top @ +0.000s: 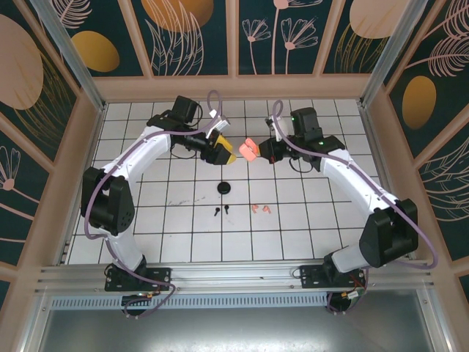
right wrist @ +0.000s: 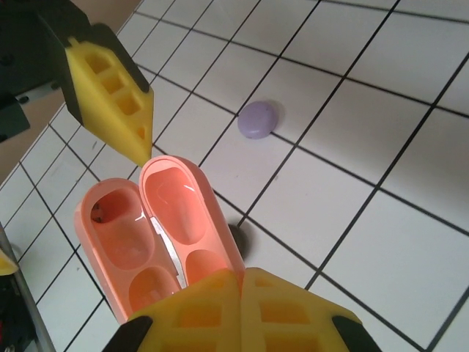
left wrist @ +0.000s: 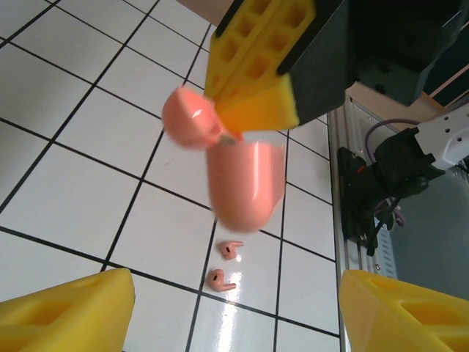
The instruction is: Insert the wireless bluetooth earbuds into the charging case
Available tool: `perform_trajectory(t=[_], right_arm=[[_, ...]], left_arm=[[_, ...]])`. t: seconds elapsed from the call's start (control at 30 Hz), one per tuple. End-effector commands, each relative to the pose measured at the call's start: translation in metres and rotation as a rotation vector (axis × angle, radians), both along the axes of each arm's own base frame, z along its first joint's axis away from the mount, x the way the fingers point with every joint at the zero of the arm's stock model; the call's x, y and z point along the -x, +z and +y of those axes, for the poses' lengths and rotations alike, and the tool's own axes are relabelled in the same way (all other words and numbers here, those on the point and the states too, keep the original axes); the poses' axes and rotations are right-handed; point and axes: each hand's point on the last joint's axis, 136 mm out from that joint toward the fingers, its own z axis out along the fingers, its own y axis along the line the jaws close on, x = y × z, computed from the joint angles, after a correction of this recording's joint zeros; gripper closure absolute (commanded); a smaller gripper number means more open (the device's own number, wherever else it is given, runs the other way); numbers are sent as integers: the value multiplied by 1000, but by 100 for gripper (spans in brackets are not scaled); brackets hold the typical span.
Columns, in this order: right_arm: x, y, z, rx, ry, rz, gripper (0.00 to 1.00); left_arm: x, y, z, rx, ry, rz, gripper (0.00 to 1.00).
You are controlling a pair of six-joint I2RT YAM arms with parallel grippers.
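Found the pink case (top: 250,149) pinched tight in the right jaws, gripped at its hinged end between two yellow fingers (right wrist: 205,315). Saw it lifted clear of the bench (top: 146,242), above the middle and toward the far edge. Saw it open, lid swung back beside the body, both halves showing smooth hollows. Could not make out a small dark spot inside one half.

Found the left jaws spread wide and gripping nothing, facing the case from the other side. Noted one finger (right wrist: 110,103) of that pair with its tip close to the rim of the open lid; could not tell whether touching.

Spotted the pink earbuds (top: 259,210) lying loose on the bench, side by side and just apart, nearer the near edge than the raised case. Spotted the black earbuds (top: 220,211) to their left in the same row, also a close pair. Saw a black case (top: 224,188) resting just beyond those. Saw a lilac case (right wrist: 258,119), shut, sitting on a white tile next to a grid line.
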Motion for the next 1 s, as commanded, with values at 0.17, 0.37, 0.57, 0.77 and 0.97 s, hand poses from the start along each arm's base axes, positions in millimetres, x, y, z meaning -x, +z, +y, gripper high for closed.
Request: perform_trajectory(t=[0.17,0.37,0.57,0.77,0.97], right_arm=[[11,17,27,-24,93,-38,100],[13,24,37,-37,113,-48,100],[12,22,45,-35,128,-42,100],[12,21,48,-37,130,-39,100],[10,20,46,-31,120,-42,100]], left_arm=[[9,8,-4,52,-62,14,27],[9,14,-7,88,-74,18,28],[11,21,-9,122,-92,21,31],[14,22,-9,140,-107,25,42],[16,22,-9,151,-117,31,45]])
